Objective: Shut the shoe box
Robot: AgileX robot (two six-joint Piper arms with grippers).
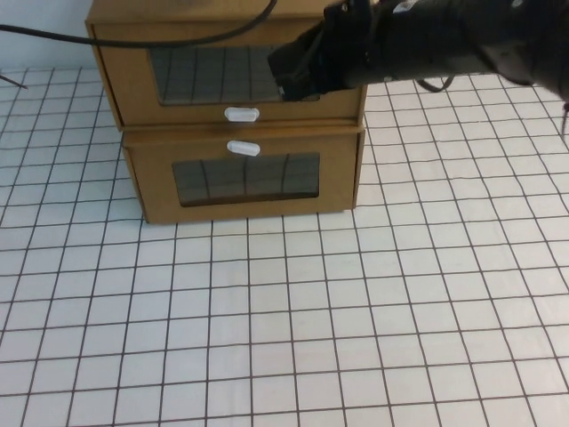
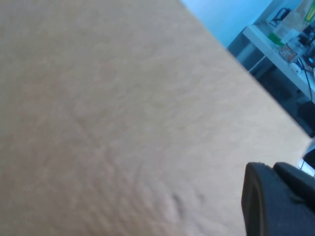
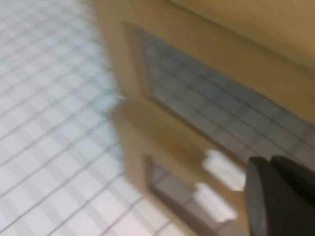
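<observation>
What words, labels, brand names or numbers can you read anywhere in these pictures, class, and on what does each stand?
None can be read.
The shoe box and the lower box: plain cardboard, blank white tabs.
Shelf clutter behind, in the left wrist view: too blurred to read.
Right claw at the shoe box front, left claw against cardboard: no markings seen.

a lab: gridded test table (image 1: 356, 338), cluttered white bench (image 2: 275, 54)

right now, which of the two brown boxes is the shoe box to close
Two brown boxes are stacked on the gridded table. The shoe box is the top one, right gripper at its window. Its white tab sits below the window, unlike the lower box.
</observation>
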